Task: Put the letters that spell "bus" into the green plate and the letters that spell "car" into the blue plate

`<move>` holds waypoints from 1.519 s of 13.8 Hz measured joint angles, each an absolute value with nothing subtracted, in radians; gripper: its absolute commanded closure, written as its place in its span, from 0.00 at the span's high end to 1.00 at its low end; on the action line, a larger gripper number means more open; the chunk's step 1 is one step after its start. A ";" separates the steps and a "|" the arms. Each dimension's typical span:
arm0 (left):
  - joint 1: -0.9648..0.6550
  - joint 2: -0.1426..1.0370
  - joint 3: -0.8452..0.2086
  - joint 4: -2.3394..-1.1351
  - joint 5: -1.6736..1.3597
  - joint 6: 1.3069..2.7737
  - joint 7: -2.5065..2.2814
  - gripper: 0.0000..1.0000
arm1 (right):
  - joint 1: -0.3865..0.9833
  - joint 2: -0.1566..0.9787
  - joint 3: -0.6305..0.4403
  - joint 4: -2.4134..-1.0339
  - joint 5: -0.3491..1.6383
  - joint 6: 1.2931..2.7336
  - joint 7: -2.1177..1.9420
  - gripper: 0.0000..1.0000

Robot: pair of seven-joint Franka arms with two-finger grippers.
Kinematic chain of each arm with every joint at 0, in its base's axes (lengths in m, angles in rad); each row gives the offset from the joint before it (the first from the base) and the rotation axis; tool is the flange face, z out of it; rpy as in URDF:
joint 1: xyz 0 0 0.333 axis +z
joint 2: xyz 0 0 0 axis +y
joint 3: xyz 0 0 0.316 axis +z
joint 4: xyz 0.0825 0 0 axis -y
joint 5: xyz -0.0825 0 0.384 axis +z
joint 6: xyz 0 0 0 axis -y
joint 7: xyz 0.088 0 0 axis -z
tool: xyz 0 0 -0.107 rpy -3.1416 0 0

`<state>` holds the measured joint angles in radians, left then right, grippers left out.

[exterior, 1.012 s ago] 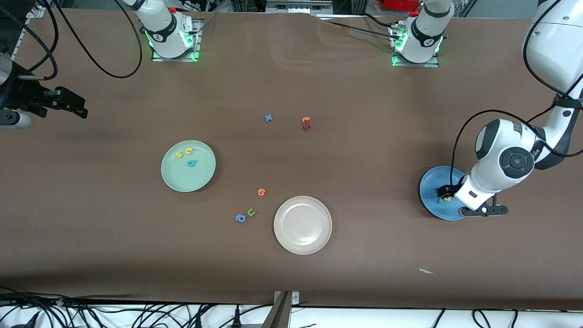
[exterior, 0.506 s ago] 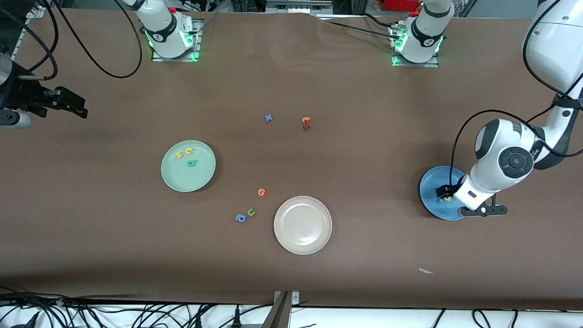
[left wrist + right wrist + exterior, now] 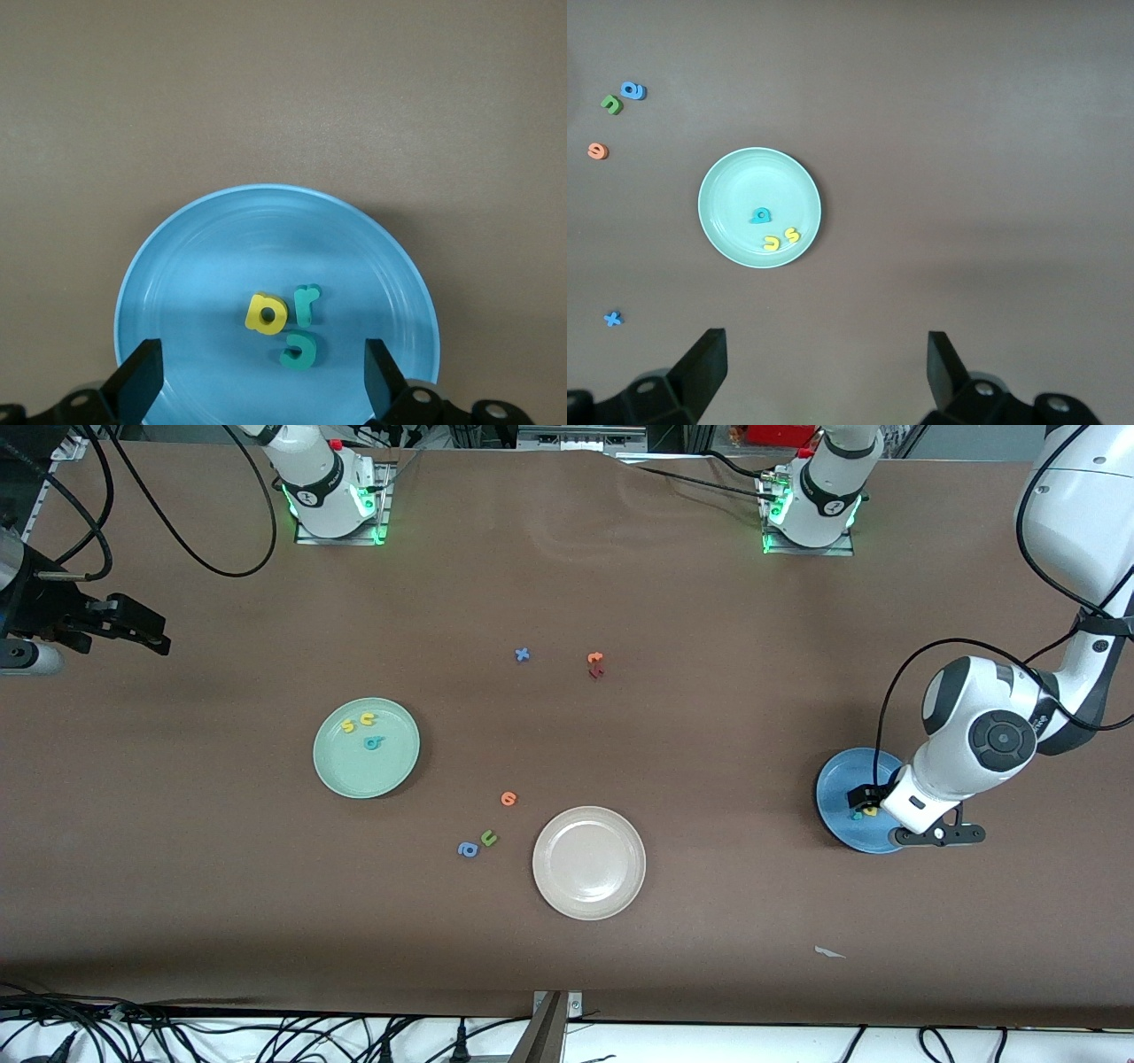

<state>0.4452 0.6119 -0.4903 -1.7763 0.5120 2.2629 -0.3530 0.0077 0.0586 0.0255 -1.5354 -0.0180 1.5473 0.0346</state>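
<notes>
Both words are plated; your left arm has barely lifted.
Left hand [image 3: 257, 381], wide open and empty, hovers over the blue plate [image 3: 177, 266] holding c, a, r [image 3: 306, 303]; b, u, s [image 3: 348, 726] sit in the green plate [image 3: 394, 775]; right hand [image 3: 819, 372] waits open, empty.

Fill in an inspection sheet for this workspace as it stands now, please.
Surface: brown table, small pale scrap near the front edge.
Job's things: teal b, yellow u and yellow s in the green plate; teal c, yellow a and teal r in the blue plate.
Clutter: cream plate; loose letters on the table.
Grippers: left gripper open over the blue plate; right gripper open, waiting, holding nothing.
Cables: black cables at the table's edges.
Surroundings: two more white robot arms at the back edge.
</notes>
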 measured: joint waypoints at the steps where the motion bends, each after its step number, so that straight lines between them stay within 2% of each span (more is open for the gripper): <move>1: 0.445 0.612 -0.491 -1.776 0.512 2.263 -0.352 1.00 | 0.008 0.059 0.026 -1.535 -0.018 1.547 0.035 1.00; 12: 0.446 0.592 -0.512 -1.715 0.512 2.251 -0.350 1.00 | 0.008 0.059 0.025 -1.535 -0.018 1.547 0.035 1.00; 16: 0.447 0.588 -0.533 -1.679 0.512 2.158 -0.350 1.00 | 0.008 0.059 0.025 -1.535 -0.018 1.547 0.035 1.00; 21: 0.447 0.581 -0.581 -1.549 0.482 1.964 -0.294 1.00 | 0.008 0.059 0.025 -1.535 -0.018 1.547 0.034 1.00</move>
